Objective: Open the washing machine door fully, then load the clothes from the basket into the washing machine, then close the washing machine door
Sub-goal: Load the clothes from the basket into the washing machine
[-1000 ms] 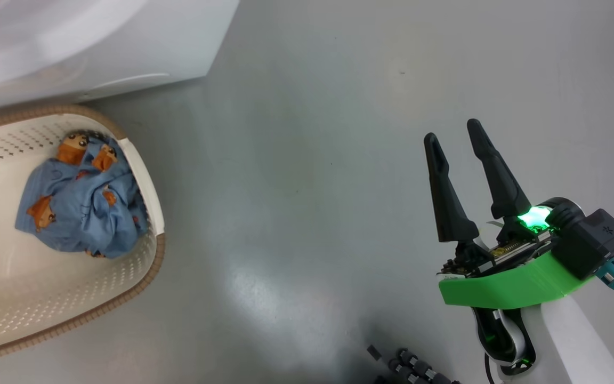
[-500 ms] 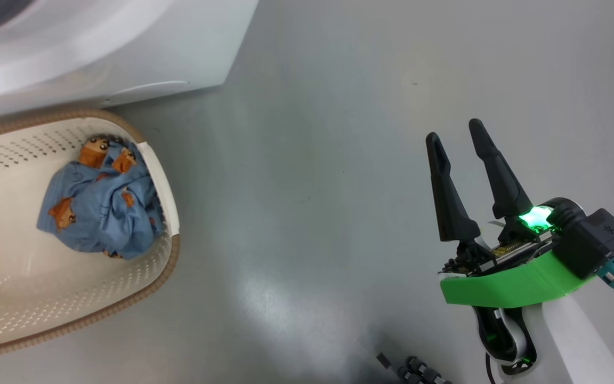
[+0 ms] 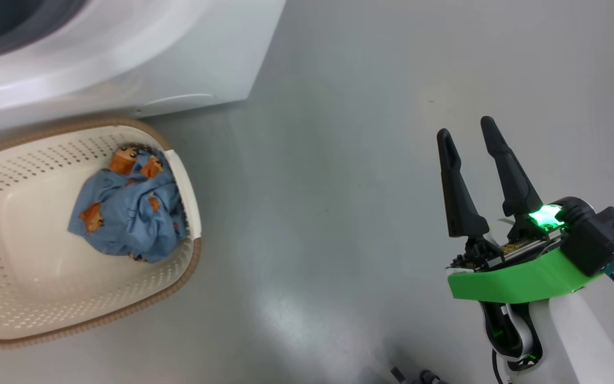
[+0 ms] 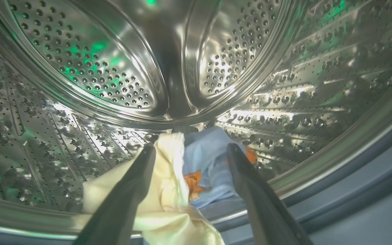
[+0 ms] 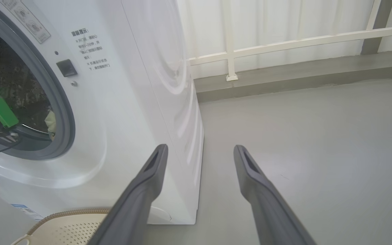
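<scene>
Close by, the right gripper (image 3: 463,126), dark tapered fingers spread, hangs over the glossy grey floor (image 3: 339,160). The head view has swung since a second ago; the things lie unmoved. A perforated cream plastic basket (image 3: 192,261), long side along the white washing machine (image 3: 205,64), holds a crumpled light blue garment (image 3: 131,213). Inside the dimpled steel drum (image 4: 97,68), the left gripper (image 4: 191,146) gapes, a soft cream garment (image 4: 168,197) and blue cloth (image 4: 213,153) at its fingers.
</scene>
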Controlling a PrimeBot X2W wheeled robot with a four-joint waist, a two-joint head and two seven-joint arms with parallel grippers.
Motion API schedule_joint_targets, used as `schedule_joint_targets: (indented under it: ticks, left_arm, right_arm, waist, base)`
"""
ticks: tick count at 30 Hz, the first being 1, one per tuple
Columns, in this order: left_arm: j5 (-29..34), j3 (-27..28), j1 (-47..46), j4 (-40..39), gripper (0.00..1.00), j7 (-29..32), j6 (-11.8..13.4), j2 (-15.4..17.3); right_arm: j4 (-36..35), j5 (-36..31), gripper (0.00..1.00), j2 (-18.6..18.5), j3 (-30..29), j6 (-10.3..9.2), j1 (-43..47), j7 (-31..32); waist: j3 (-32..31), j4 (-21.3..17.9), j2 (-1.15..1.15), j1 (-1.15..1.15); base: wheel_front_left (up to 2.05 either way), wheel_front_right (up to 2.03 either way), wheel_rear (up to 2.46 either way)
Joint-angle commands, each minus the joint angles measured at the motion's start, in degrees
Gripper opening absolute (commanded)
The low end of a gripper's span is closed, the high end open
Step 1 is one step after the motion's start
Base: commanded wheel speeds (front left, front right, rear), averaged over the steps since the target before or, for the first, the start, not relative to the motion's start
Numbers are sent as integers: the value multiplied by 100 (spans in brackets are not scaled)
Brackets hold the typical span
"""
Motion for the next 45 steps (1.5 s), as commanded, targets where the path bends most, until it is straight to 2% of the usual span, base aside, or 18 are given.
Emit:
schedule_joint_targets:
  ticks: [1, 8, 21, 31, 45]
  left_arm:
    - [-20, 157, 66, -287, 100, -46, 5, 230]
    - [119, 871, 828, -1168, 100, -50, 12, 232]
    - [699, 1869, 2192, -2182, 100, -51, 6, -236]
    - [951, 2365, 3272, -2809, 100, -51, 5, -574]
    - [1442, 2635, 4624, -3457, 100, -51, 5, -1016]
  right_arm:
    - [-101, -94, 100, -40, 62, 41, 64, -44]
    - [-70, -249, 100, -40, -17, 41, 32, -44]
    - [81, -508, 100, -40, -121, 41, 145, -44]
    - [227, -553, 100, -151, -215, 41, 359, -44]
    - [348, -483, 100, -368, -331, 41, 743, -44]
  waist:
    - [-76, 83, 0, 0]
    - [-293, 223, 0, 0]
    - [-856, 457, 0, 0]
    - [-1393, 649, 0, 0]
    - [-2030, 914, 0, 0]
  base:
    - [0, 0, 0]
    - [0, 0, 0]
    - [0, 0, 0]
    - [0, 0, 0]
    - [0, 0, 0]
